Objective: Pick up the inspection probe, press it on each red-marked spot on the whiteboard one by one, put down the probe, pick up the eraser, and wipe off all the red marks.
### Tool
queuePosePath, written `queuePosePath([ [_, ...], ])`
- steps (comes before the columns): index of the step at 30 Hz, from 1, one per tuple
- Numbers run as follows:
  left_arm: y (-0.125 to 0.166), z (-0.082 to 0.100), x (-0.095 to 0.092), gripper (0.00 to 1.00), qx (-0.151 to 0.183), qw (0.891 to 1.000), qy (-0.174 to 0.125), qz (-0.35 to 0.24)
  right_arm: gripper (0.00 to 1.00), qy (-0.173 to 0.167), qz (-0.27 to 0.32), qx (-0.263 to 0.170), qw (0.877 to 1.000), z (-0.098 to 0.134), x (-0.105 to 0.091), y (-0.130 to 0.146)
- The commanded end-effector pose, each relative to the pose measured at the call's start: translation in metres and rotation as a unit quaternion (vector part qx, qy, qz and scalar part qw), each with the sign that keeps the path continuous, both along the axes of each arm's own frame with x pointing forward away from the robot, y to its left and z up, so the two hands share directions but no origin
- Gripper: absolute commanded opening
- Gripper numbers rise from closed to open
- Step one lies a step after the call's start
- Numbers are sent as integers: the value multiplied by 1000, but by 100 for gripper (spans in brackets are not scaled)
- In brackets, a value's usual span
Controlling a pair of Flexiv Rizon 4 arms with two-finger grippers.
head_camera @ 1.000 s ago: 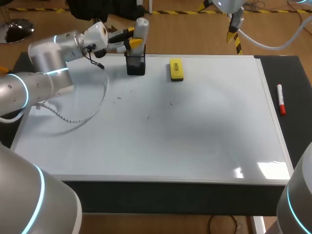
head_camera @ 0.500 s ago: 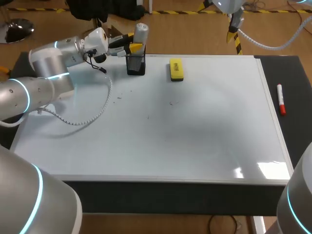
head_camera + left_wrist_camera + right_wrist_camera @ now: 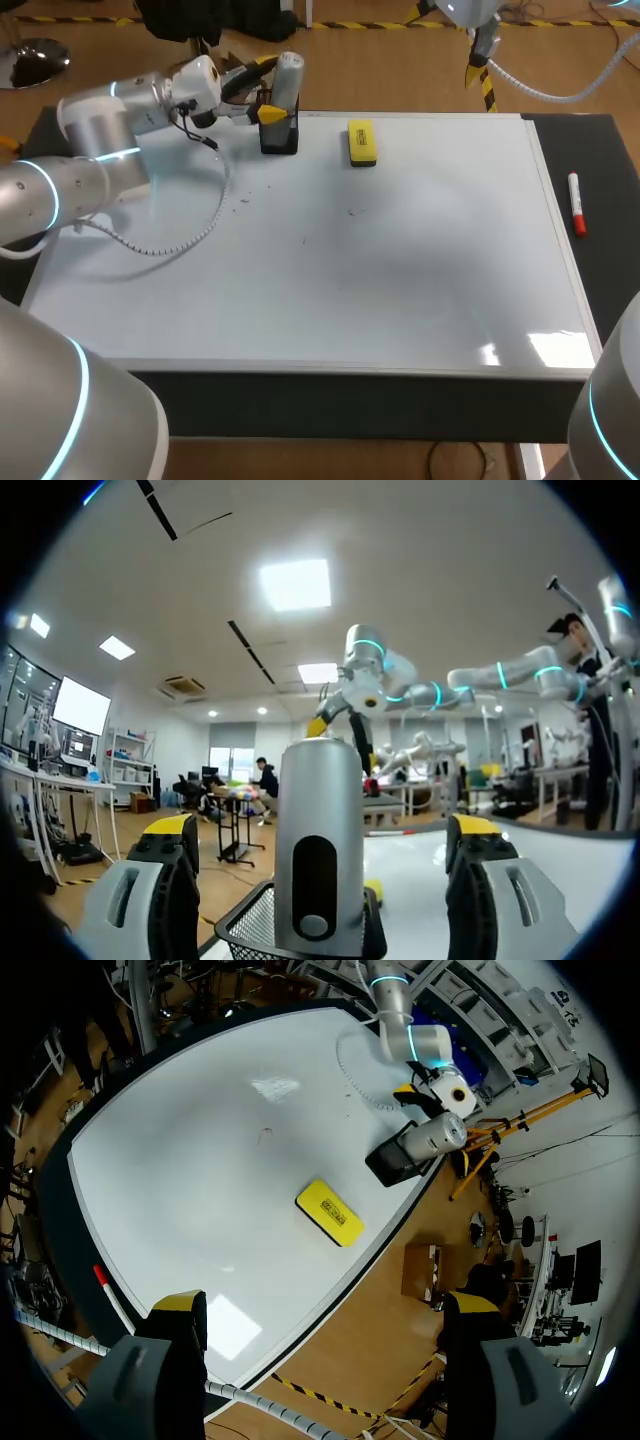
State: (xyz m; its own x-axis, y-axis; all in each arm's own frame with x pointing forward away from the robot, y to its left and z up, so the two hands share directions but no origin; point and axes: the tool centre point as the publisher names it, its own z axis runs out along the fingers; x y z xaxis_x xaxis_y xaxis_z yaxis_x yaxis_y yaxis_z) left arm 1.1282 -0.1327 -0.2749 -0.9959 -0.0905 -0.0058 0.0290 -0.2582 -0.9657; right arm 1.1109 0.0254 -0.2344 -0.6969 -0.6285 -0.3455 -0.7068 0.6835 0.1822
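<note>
Silver and cylindrical, the one inspection probe stands upright in a single black mesh holder at the far left of the glossy white whiteboard. The left gripper straddles the probe, its two yellow-tipped fingers apart on either side, neither touching it. One yellow rectangular eraser lies right of the holder. One white marker pen with red ends lies on the black table, right of the board. The right gripper hangs beyond the far edge, jaws wide apart
</note>
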Motion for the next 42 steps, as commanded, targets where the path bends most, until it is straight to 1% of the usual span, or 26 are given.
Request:
queuePosePath([
  [1,4,10,-7,100,9,1000,-4,9,100,0,1,-2,1000,1,0,-1],
  [4,7,16,-8,100,17,1000,-13,12,100,0,1,-2,1000,1,0,-1],
  [6,11,21,-8,100,29,999,-21,16,100,0,1,-2,1000,1,0,-1],
  [11,22,36,-15,100,49,998,-37,29,100,0,1,-2,1000,1,0,-1],
  [17,40,48,-29,100,60,996,-47,43,100,0,1,-2,1000,1,0,-1],
  [22,55,53,-47,100,67,994,-46,66,100,0,1,-2,1000,1,0,-1],
  [28,73,52,-73,100,73,992,-32,93,100,0,1,-2,1000,1,0,-1],
  [35,87,47,-106,100,72,991,-21,107,100,0,1,-2,1000,1,0,-1],
  [41,93,41,-136,100,73,991,-11,112,100,0,1,-2,1000,1,0,-1],
  [42,93,39,-140,100,78,991,-9,113,100,0,1,-2,1000,1,0,-1],
])
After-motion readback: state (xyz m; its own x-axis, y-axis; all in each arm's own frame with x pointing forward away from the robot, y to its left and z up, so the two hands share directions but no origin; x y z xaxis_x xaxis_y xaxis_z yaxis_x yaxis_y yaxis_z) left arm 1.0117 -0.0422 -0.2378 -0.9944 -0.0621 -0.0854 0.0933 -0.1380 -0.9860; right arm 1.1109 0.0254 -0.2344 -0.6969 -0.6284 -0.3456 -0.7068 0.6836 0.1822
